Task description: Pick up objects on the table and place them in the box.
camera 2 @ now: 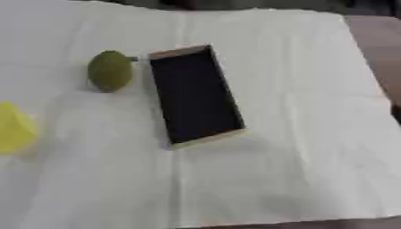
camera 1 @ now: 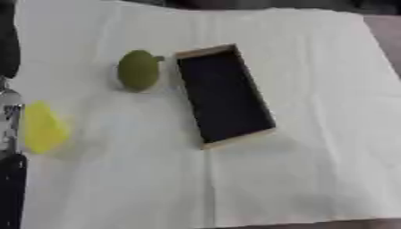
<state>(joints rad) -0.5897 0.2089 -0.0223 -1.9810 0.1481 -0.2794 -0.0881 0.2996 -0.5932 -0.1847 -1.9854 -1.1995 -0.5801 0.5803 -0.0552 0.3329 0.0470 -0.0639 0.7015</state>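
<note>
1. No robot hand shows in either view; only dark arm parts [camera 1: 9, 134] at the left edge, so their state is unknown.
2. Yellow object [camera 2: 14, 127], near left on the desk [camera 2: 297, 170]: probably light; grasp across its sides.
3. Box [camera 1: 223, 96], centre, looks empty.
4. Green fruit [camera 1: 138, 70], just left of the box: round, may roll; cup it.
5. No writing legible.

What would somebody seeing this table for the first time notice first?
Probably the long box with a dark inside and pale wooden rim, lying askew near the middle of the white cloth; nothing shows inside it. Just left of its far end sits a green fruit, and further left, near the edge, a bright yellow object. Part of a dark arm runs along the left edge.
</note>
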